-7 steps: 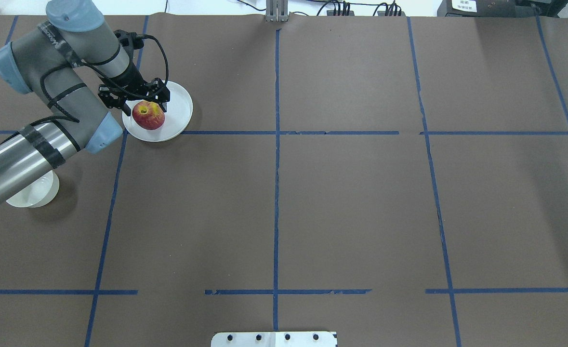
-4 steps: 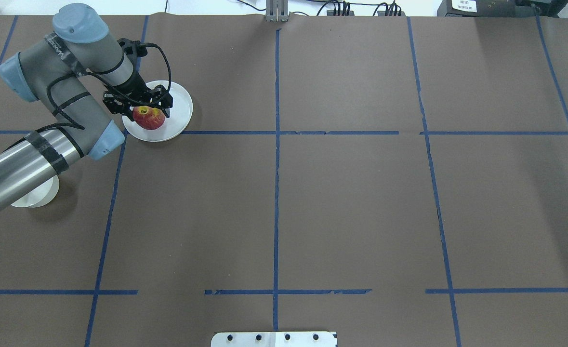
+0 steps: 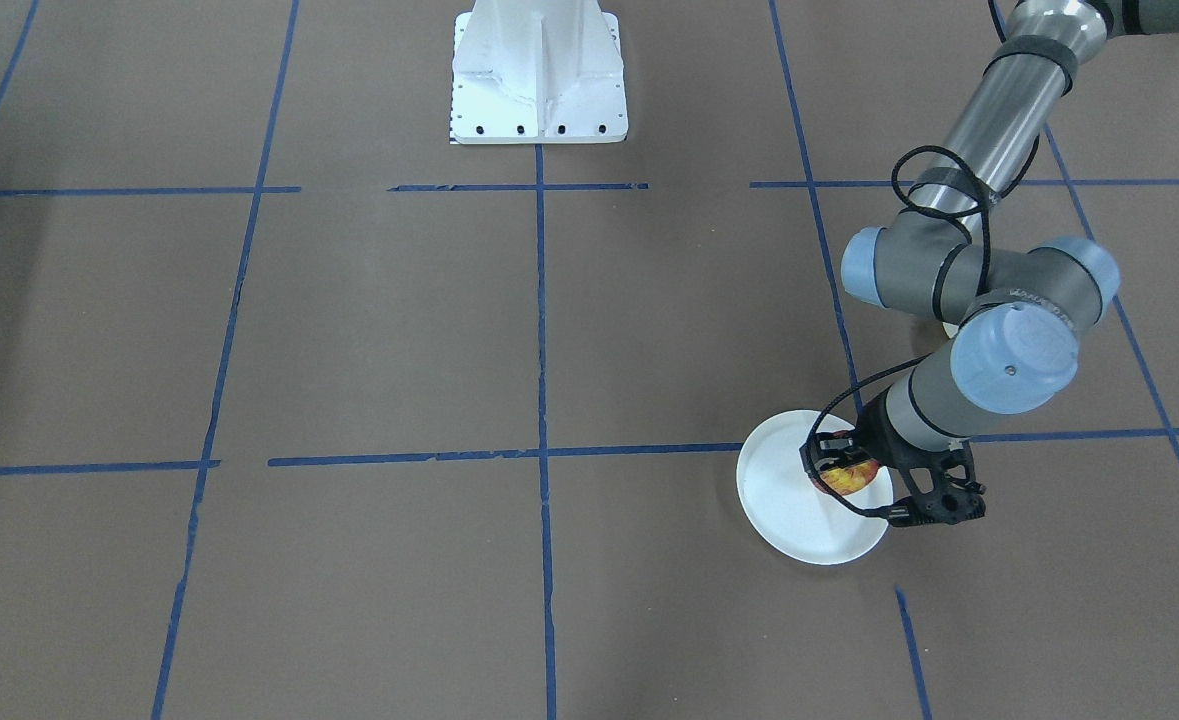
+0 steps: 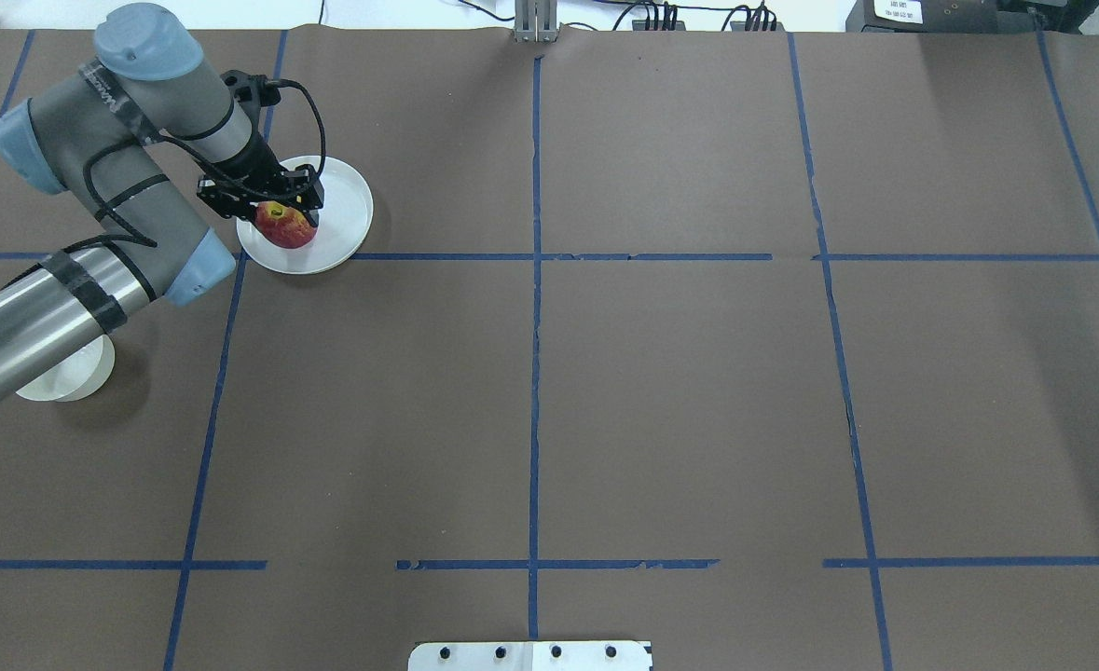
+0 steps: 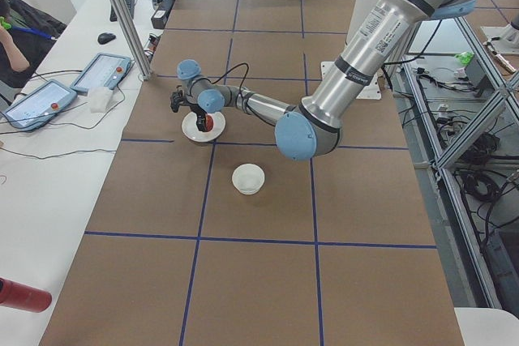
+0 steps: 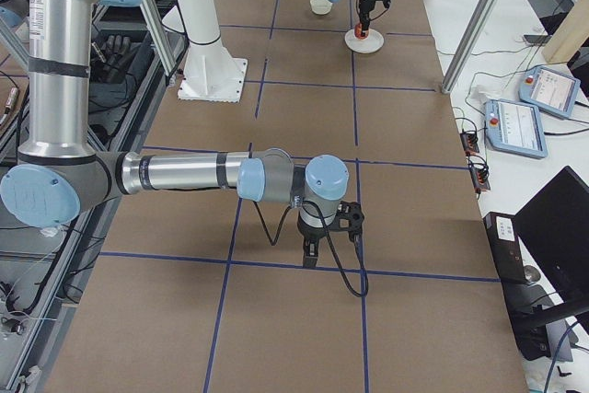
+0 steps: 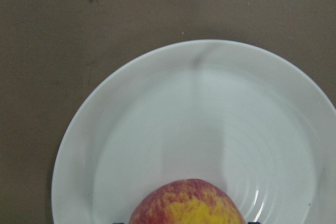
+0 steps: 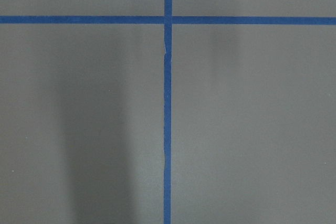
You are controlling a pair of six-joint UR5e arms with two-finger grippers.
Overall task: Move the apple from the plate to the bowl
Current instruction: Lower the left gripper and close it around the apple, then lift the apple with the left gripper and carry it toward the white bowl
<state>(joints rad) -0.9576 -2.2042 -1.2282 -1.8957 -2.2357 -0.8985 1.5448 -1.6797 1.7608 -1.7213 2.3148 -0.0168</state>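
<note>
The red and yellow apple (image 4: 285, 226) sits on the white plate (image 4: 344, 210) at the table's far left. My left gripper (image 4: 279, 212) is lowered over the apple, closed on it, with a finger on either side of it. The front view shows the same: apple (image 3: 846, 477), plate (image 3: 789, 500). The left wrist view shows the apple's top (image 7: 186, 203) at the bottom edge over the plate (image 7: 157, 129). The white bowl (image 4: 69, 377) stands nearer my base, partly under my left arm, and is empty in the left view (image 5: 248, 178). My right gripper (image 6: 331, 241) hovers low over bare table far away; it is open.
The table is brown paper with a blue tape grid (image 4: 535, 280). My white base (image 3: 539, 75) stands at the near middle edge. Tablets (image 5: 40, 103) and a red can (image 5: 24, 296) lie on the side bench beyond the table.
My left gripper has closed on the apple. The apple and plate have not moved.
</note>
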